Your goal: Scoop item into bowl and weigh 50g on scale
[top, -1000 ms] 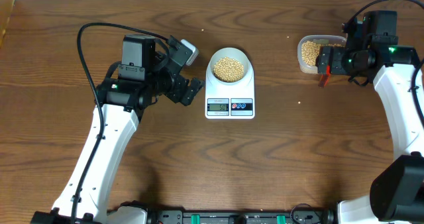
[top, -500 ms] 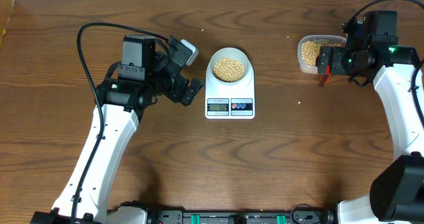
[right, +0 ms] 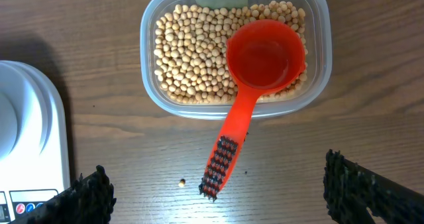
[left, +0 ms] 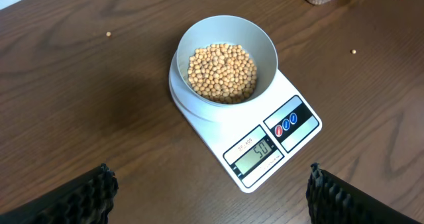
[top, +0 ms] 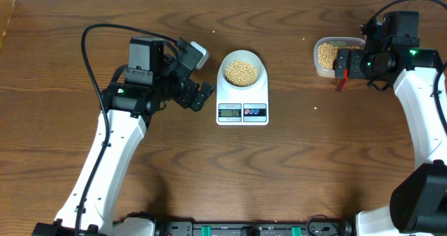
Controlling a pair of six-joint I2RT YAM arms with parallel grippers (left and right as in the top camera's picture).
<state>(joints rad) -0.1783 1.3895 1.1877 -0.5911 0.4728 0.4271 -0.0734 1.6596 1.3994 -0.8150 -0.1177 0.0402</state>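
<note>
Jaws wide open on both the left gripper and the right gripper, nothing held in either. Left one hanging just left of the scale, right one well off to the scale's right, above a clear tub of beans with a red scoop resting in it, handle poking out over the rim onto the table. Bowl sitting right on top of the scale with a decent pile of the same beans inside, display looking like 50.

Glossy red plastic scoop, clear plastic tub, wood-grain table.
</note>
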